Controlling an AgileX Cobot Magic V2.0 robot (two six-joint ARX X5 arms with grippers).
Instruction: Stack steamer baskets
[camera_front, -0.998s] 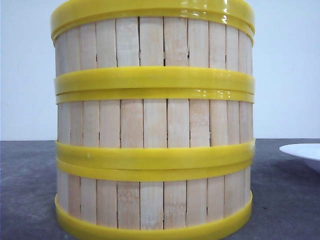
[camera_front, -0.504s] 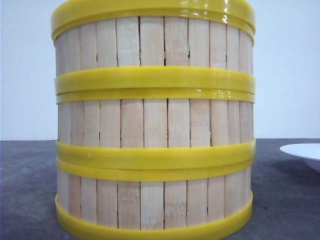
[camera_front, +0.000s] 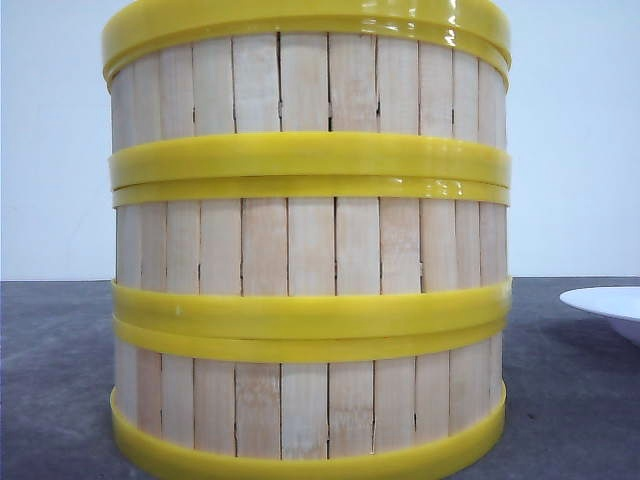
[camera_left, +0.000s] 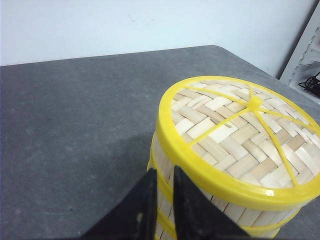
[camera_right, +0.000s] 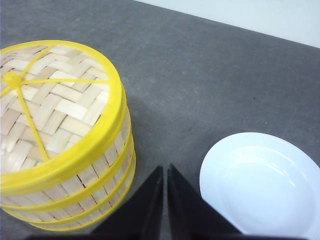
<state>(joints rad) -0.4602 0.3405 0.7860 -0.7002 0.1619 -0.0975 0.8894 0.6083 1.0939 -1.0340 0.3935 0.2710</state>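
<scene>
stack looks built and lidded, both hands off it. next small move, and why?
Probably none on the stack: the lid sits on top and tiers look aligned. I'd back the left hand and right hand, both shut and empty, straight away.

Left hand (camera_left: 161, 197) and right hand (camera_right: 165, 192) both closed, holding nothing.

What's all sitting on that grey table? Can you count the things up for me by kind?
Steamer baskets, stacked in one tower: 3 (top, middle, bottom)
Woven lid on top of the tower: 1
White plate beside the tower: 1
Total: 5
</scene>
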